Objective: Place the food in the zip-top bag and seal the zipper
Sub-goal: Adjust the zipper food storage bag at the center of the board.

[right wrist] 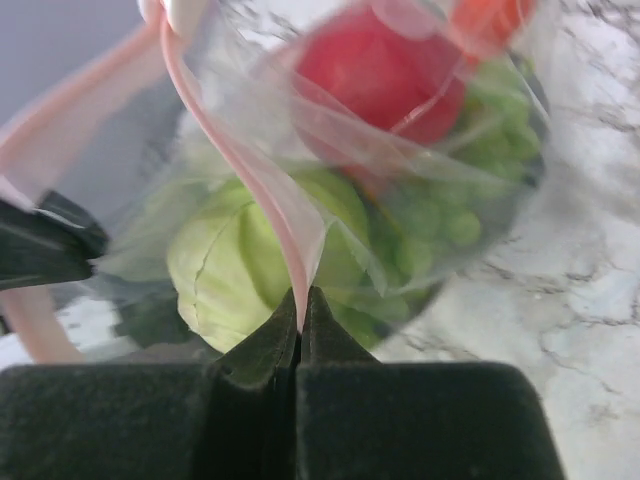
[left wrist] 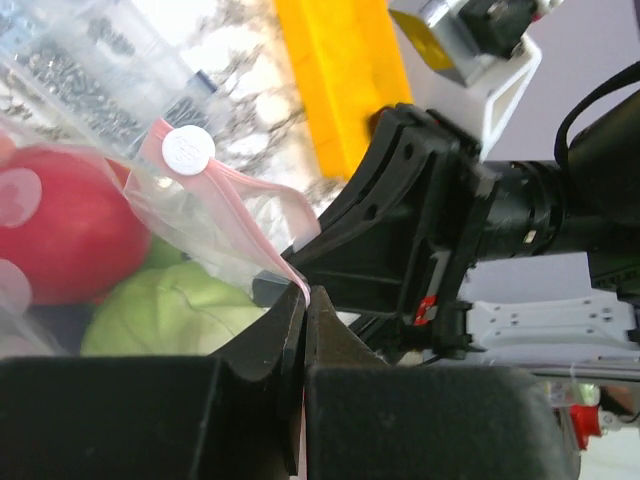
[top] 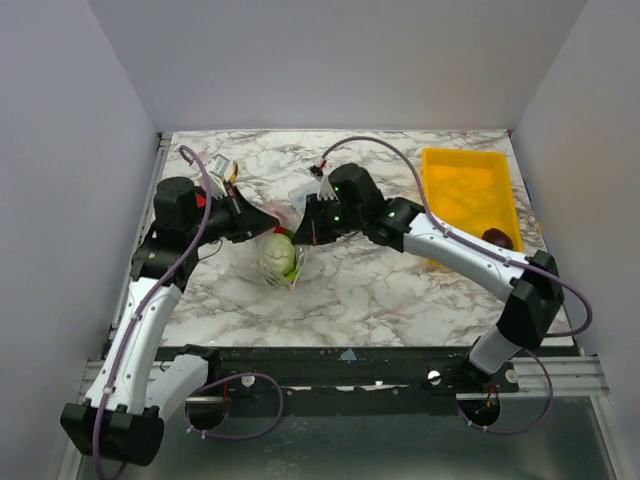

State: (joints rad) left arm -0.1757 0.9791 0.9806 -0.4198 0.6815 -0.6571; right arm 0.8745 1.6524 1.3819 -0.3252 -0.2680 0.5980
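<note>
Both sets of jaws are clamped fully shut on the narrow pink zipper strip (left wrist: 250, 225) of the clear, floppy zip-top bag (top: 283, 255), the left jaws and right jaws facing each other across its mouth. The bag sags between and below them, onto the marble worktop (top: 400, 290). Inside it are the pale green cabbage ball (right wrist: 225, 270), the red round fruit (right wrist: 385, 75) and the green grape bunch (right wrist: 450, 215).

Just beyond the left jaws, the strip's two lips stand apart and carry a white round slider (left wrist: 188, 150). To seal well, I'd anchor with one pinch, pull the strip taut and level, then close the lips along it without tugging the plastic free. A dark maroon piece (top: 497, 238) lies well apart, in the yellow tray (top: 440, 165).
</note>
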